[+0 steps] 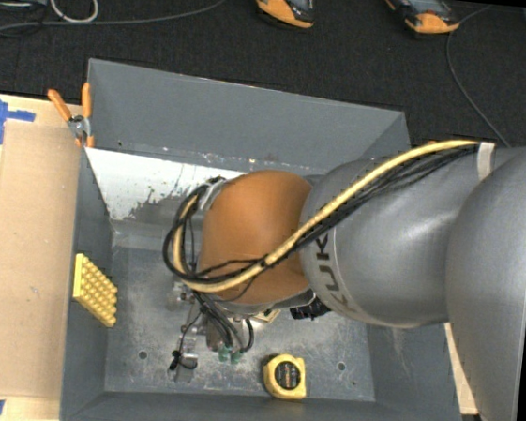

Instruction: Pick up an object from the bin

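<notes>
**Claw low in bin, no catch seen**

Step in hand, by my reading: the grasp itself. The claw [193, 346] sits close to the floor of the bin [246, 109], front-centre. Spread or pressed together, I cannot tell (cables and the orange cover [246, 231] mask it). The nearest thing is a yellow tape measure [285, 376], just to its right and apart from it. A yellow studded block [95, 290] lies well left. The next move calls for a firm pinch, then a straight lift. The arm [401, 239] reaches in from the right, wrist pointing down.
</notes>
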`<state>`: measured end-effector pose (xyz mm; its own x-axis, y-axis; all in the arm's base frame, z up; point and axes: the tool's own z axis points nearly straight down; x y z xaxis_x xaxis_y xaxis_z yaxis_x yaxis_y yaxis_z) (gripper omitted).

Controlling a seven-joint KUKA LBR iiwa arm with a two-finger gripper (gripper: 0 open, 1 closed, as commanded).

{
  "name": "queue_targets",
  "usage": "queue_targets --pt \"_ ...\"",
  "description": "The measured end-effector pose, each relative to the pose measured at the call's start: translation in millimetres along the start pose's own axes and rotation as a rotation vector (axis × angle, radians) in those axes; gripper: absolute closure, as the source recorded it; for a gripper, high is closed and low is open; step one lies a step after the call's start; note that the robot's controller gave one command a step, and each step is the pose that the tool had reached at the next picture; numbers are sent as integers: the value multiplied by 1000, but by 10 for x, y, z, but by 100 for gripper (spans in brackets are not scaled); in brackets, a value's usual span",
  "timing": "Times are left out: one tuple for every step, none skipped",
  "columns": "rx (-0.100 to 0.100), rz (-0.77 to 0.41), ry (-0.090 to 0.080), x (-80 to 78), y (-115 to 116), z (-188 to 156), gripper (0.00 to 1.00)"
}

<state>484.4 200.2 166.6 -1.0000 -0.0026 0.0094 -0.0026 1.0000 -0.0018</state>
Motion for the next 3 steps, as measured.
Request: queue_targets --pt "-2 6 -7 -22 -13 -35 0" --pt "-1 -193 -5 22 -478 638 0" --pt "-1 -645 -11 -237 -1146 507 0"
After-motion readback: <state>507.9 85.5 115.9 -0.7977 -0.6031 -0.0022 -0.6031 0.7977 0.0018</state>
